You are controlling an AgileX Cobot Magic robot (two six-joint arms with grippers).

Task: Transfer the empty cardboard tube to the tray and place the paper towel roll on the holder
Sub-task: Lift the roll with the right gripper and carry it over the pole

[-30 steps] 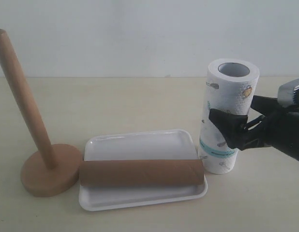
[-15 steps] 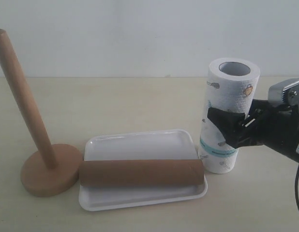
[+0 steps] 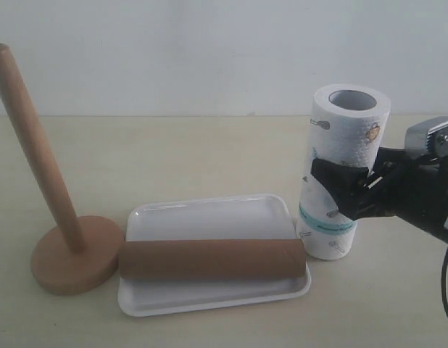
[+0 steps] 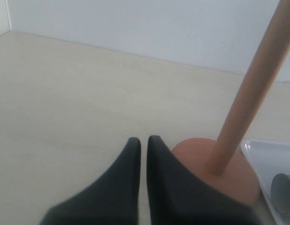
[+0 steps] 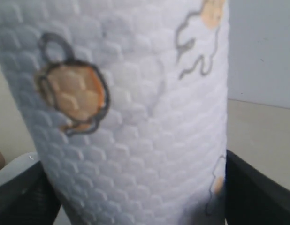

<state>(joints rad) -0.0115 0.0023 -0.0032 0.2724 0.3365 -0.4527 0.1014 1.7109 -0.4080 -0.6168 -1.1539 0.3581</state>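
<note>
Your right gripper (image 3: 343,194) grips the roll (image 3: 346,138) at mid-height, one finger pressed to each side; roll stands on end. Your left gripper (image 4: 143,142) is closed and empty, the holder (image 4: 239,112) base just past its tips. Tube (image 3: 209,259) lies across the tray (image 3: 209,214), beyond the roll from the right gripper.

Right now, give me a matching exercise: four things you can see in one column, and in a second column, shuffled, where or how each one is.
1. cardboard tube
2. paper towel roll
3. holder
4. left gripper

A. shut, holding nothing
B. lying across the tray
C. post bare, nothing on it
D. upright in the right gripper

Pairs: 1-B, 2-D, 3-C, 4-A
</note>
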